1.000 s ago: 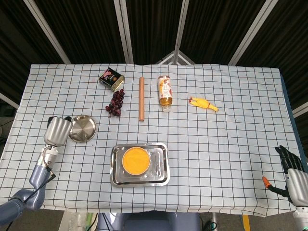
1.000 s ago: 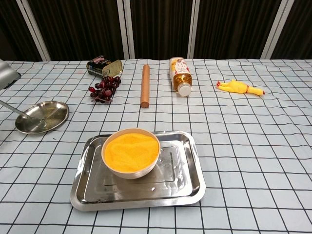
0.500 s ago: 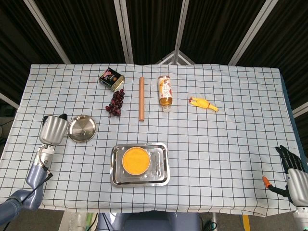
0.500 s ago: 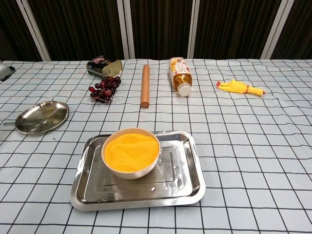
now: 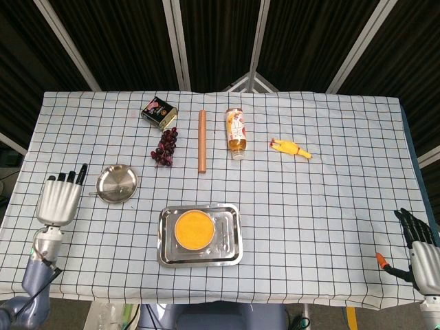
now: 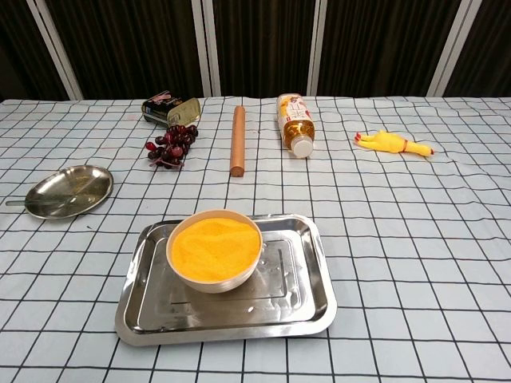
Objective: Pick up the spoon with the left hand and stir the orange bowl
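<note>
The spoon (image 5: pixel 92 194) lies on a small round steel plate (image 5: pixel 118 180) at the table's left, its handle (image 6: pixel 17 203) sticking out over the plate's left rim. My left hand (image 5: pixel 56 201) hovers left of the plate, apart from the spoon, fingers straight and spread, holding nothing. The orange bowl (image 5: pixel 193 229) filled with orange powder (image 6: pixel 214 246) stands in a steel tray (image 6: pixel 318 275) near the front middle. My right hand (image 5: pixel 419 249) hangs off the table's front right corner, fingers apart and empty. The chest view shows neither hand.
Along the back stand a tin can (image 5: pixel 159 112), dark grapes (image 5: pixel 165 147), a wooden rolling pin (image 5: pixel 202 141), a lying bottle (image 5: pixel 235 131) and a yellow rubber chicken (image 5: pixel 291 148). The right hand's thumb has an orange tip.
My left hand let go of the spoon handle, drew back to the lower left away from the plate and spread its fingers. The spoon now rests on the plate. The right hand stayed put.
</note>
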`<state>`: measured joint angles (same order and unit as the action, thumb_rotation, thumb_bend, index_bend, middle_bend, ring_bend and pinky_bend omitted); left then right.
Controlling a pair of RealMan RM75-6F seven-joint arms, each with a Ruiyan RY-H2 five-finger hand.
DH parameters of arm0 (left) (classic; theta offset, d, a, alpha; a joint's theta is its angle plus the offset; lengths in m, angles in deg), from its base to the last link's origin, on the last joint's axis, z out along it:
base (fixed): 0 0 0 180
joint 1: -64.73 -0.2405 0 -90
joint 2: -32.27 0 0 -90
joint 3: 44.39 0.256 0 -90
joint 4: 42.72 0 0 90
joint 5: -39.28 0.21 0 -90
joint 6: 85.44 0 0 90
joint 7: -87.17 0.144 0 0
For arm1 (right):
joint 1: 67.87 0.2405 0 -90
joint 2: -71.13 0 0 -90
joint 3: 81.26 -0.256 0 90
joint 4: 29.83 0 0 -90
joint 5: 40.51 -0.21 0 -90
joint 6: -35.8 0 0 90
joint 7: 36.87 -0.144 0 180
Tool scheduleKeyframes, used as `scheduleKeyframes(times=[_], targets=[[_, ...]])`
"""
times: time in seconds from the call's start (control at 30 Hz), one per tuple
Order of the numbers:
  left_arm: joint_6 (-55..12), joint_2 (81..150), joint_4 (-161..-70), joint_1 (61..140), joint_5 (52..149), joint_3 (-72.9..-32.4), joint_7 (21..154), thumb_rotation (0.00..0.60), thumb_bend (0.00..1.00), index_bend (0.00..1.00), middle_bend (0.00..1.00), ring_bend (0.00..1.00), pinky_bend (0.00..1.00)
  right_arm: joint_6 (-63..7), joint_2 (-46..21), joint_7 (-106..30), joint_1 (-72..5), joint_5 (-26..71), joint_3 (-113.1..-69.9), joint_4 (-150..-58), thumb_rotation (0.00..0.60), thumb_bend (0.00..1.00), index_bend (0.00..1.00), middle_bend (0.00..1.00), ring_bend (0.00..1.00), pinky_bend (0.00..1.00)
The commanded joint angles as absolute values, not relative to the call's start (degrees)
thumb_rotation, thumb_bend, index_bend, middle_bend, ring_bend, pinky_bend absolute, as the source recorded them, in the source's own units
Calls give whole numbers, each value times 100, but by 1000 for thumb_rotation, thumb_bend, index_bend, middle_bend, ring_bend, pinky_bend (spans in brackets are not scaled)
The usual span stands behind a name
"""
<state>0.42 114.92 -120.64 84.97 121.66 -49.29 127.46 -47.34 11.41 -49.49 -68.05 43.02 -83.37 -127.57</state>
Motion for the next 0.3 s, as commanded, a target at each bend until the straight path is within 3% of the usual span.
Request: scheduleKeyframes(times=[0.03, 0.13, 0.3], targets=[[557, 10921, -13028, 7807, 12417, -4393, 11989, 600, 0, 0, 0, 38, 246, -4753, 1122, -4876, -6805, 4315, -8338, -12750, 600, 339, 0, 0, 0, 0], [610, 10670, -13476, 7526, 12453, -4112, 11611, 600, 0, 0, 0, 0, 107, -4789, 1079, -4774, -6804, 4326, -8348, -12747, 600, 339, 0, 0, 0, 0], [715, 10410, -13680, 7284, 12599, -3944, 10987, 600, 0, 0, 0, 0, 85, -4766, 1067, -4762, -6795, 4290, -8361, -12758, 600, 339, 0, 0, 0, 0]])
